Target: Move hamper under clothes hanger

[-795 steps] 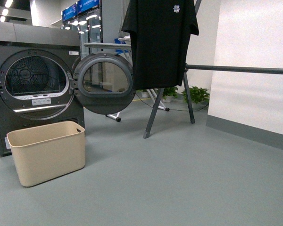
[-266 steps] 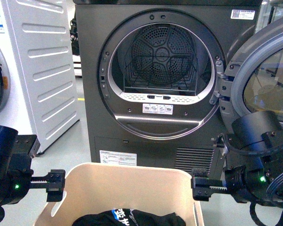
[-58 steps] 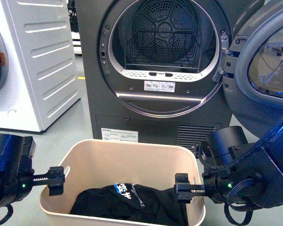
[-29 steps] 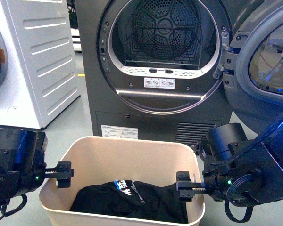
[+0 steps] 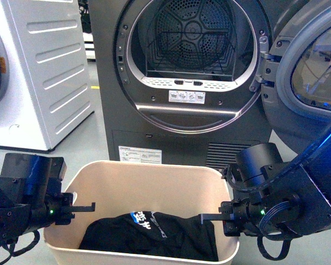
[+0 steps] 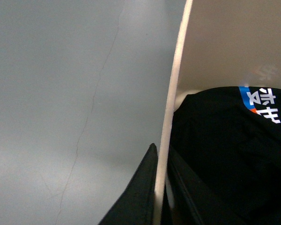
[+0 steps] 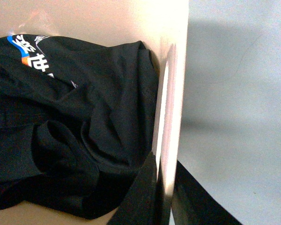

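Note:
The beige hamper (image 5: 149,167) stands on the floor in front of the dryer, with a black garment (image 5: 149,234) with blue and white print lying inside. My left gripper (image 5: 76,211) is shut on the hamper's left wall, one finger inside and one outside. My right gripper (image 5: 223,216) is shut the same way on the right wall. In the left wrist view the thin wall (image 6: 178,84) runs between the dark fingers (image 6: 140,201) of the gripper (image 6: 160,190). The right wrist view shows the wall (image 7: 175,70) pinched in that gripper (image 7: 165,192), beside the garment (image 7: 75,131). The clothes hanger is out of view.
The dark grey dryer (image 5: 127,110) stands just behind the hamper. Its round door (image 5: 314,72) is swung open to the right. A white machine (image 5: 38,72) stands at the left. Grey floor (image 6: 51,93) lies on both outer sides of the hamper.
Both grippers have closed on the hamper's side walls; the left one moved only slightly at the left rim. The view is nearly unchanged.

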